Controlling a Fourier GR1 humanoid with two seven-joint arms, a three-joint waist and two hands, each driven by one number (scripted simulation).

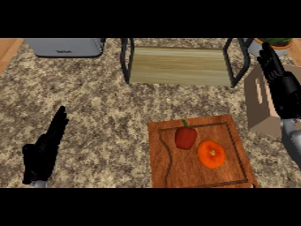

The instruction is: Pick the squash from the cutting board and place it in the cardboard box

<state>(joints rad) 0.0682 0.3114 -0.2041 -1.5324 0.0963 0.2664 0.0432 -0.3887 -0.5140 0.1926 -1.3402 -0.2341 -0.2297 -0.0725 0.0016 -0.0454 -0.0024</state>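
Observation:
A wooden cutting board lies at the lower middle of the counter. On it sit an orange squash and, just left of it, a red bell pepper with a green stem. The cardboard box stands at the right edge, partly hidden by my right hand, which hangs over it with straight fingers pointing away and holds nothing. My left hand rests open at the lower left, fingers up, far from the board.
A wooden shelf with black metal legs stands at the back middle. A grey toaster sits at the back left. A potted plant shows at the back right corner. The speckled granite counter spreads between them.

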